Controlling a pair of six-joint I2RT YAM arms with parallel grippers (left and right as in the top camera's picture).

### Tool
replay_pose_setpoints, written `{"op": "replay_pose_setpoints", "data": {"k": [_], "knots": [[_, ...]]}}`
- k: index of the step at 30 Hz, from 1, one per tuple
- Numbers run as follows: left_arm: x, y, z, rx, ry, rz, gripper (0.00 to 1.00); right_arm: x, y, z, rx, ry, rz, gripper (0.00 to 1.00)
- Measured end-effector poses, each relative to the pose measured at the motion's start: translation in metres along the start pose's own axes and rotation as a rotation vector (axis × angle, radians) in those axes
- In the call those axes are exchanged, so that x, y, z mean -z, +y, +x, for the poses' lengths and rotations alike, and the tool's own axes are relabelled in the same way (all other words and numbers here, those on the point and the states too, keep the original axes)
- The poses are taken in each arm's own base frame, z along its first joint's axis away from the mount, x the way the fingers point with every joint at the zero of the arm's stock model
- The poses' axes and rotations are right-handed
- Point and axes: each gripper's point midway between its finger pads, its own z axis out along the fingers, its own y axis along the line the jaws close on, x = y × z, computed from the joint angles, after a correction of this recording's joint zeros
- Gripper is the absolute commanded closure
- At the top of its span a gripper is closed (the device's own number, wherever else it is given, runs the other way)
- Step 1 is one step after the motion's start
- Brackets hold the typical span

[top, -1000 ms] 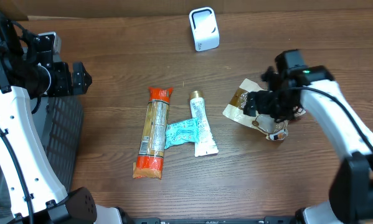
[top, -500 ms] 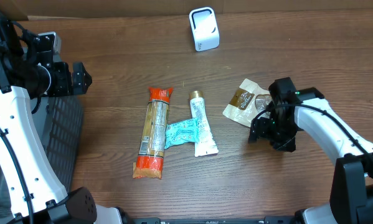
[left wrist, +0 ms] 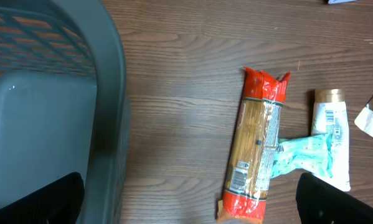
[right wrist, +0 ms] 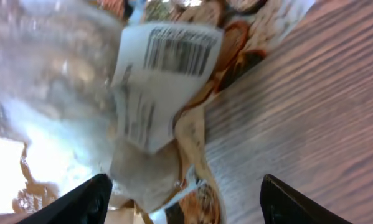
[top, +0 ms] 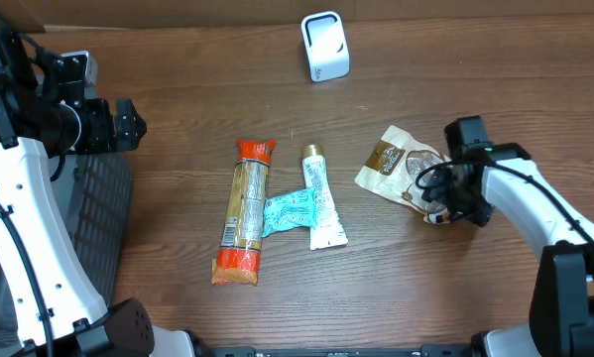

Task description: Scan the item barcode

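Observation:
A brown and clear snack bag [top: 396, 164] lies at the right of the table. My right gripper [top: 440, 198] hangs low over its right end. In the right wrist view the bag fills the left and top of the frame, with a white barcode label [right wrist: 177, 50] facing the camera. My right gripper [right wrist: 185, 186] is open, its fingers either side of the bag's crumpled edge and not pressing on it. The white scanner [top: 325, 46] stands at the back centre. My left gripper [top: 128, 124] is open and empty at the far left, above the basket's edge.
In the middle lie a long noodle pack with orange ends [top: 245, 210], a teal packet [top: 292, 210] and a white tube [top: 319, 196]. A grey basket [top: 98, 228] stands at the left edge; its rim [left wrist: 111, 93] fills the left of the left wrist view.
My right arm swung toward the table's front, then came back to the bag's right end. Its jaws have narrowed a little. The left arm has not moved.

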Motion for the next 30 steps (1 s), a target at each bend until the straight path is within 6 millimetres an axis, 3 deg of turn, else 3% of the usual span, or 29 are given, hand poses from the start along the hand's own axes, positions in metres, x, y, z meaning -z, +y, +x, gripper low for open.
{"op": "replay_pose_setpoints", "data": {"k": [5,8,12,17,21,24,30], "knots": [[0.0,0.0,0.0,0.0,0.0,0.0,0.0,-0.001,0.004,-0.002,-0.026,0.053,-0.11,0.22],[0.0,0.0,0.0,0.0,0.0,0.0,0.0,-0.009,0.001,0.006,-0.026,0.094,-0.151,0.3],[0.0,0.0,0.0,0.0,0.0,0.0,0.01,-0.023,0.0,0.027,-0.008,0.159,-0.215,0.59],[0.0,0.0,0.0,0.0,0.0,0.0,0.0,-0.023,0.008,0.031,0.02,0.174,-0.277,0.96],[0.0,0.0,0.0,0.0,0.0,0.0,0.0,-0.018,0.014,0.024,0.09,0.149,-0.303,0.96],[0.0,0.0,0.0,0.0,0.0,0.0,0.0,-0.008,0.022,0.007,0.177,0.093,-0.327,0.96],[0.0,0.0,0.0,0.0,0.0,0.0,0.01,0.027,0.057,-0.028,0.524,-0.083,-0.436,0.96]]}}
